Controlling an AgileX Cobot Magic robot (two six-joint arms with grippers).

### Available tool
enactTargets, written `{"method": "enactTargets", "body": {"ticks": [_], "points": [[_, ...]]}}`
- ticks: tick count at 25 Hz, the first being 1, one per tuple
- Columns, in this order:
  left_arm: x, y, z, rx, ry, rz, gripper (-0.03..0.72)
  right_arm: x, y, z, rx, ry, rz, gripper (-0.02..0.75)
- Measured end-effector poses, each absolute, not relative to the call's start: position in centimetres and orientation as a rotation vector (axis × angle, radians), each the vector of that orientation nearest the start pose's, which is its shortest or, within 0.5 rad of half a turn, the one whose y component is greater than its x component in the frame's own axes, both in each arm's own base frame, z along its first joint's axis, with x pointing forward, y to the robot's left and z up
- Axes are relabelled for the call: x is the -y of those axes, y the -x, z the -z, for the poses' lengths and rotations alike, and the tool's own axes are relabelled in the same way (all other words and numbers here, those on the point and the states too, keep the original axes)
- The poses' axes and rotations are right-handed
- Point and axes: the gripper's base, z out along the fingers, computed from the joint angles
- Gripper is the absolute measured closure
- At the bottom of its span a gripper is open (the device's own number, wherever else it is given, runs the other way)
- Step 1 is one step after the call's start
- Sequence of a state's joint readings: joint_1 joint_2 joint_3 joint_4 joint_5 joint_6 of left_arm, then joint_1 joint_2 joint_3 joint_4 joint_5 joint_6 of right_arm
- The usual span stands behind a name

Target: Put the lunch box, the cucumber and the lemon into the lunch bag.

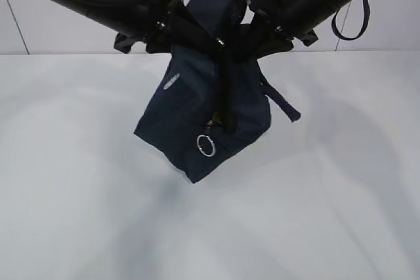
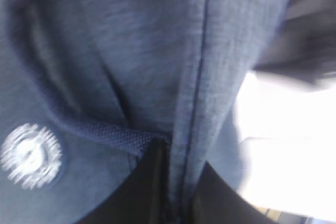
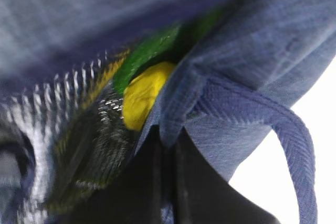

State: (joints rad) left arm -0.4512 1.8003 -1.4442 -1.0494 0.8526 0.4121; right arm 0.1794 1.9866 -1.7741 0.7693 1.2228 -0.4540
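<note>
Setting: laboratory-type robot test station. Indicators: bare white tabletop (image 1: pixel 315 214), plain white backdrop wall (image 1: pixel 59 24), no furnishings.

Open white table (image 1: pixel 328 227) below and on every side of the hanging lunch bag (image 1: pixel 197 122), with clear passage underneath it and to left and right. Blocked from above by both black arms, left gripper (image 1: pixel 172 27) and right gripper (image 1: pixel 259 31) pinched on the bag's upper fabric, loop handle (image 1: pixel 283 104) dangling at the right. Narrow mouth only, already crowded by the lemon (image 3: pixel 142 100) and something green (image 3: pixel 149 51) behind it.
</note>
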Motion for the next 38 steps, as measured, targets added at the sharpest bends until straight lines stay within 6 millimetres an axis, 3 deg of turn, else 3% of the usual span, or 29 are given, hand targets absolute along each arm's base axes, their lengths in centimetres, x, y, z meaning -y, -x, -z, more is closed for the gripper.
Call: {"method": "enactTargets", "body": {"ticks": [5, 11, 23, 26, 31, 34, 38], "points": [[24.1, -32.6, -27.5, -2.443, -0.225, 1.297, 0.669, -12.5, -40.9, -29.3, -2.649, 0.594, -0.844, 0.734], [22.9, -31.1, -22.1, -2.518, 0.018, 1.304, 0.669, -11.9, -40.9, -28.9, -2.687, 0.615, -0.732, 0.734], [22.8, -31.2, -21.8, -2.476, 0.085, 1.327, 0.66, -12.0, -40.9, -29.0, -2.681, 0.617, -0.763, 0.716], [22.8, -31.2, -21.8, -2.476, 0.085, 1.327, 0.609, -12.1, -40.9, -29.0, -2.676, 0.617, -0.774, 0.634], [22.9, -31.2, -21.8, -2.474, 0.095, 1.346, 0.403, -12.3, -40.9, -29.2, -2.659, 0.607, -0.803, 0.448], [22.9, -31.0, -21.9, -2.478, 0.085, 1.364, 0.328, -12.3, -40.9, -29.3, -2.654, 0.606, -0.811, 0.409], [23.0, -30.8, -22.0, -2.489, 0.044, 1.374, 0.307, -12.4, -41.0, -29.6, -2.64, 0.608, -0.81, 0.398]]}}
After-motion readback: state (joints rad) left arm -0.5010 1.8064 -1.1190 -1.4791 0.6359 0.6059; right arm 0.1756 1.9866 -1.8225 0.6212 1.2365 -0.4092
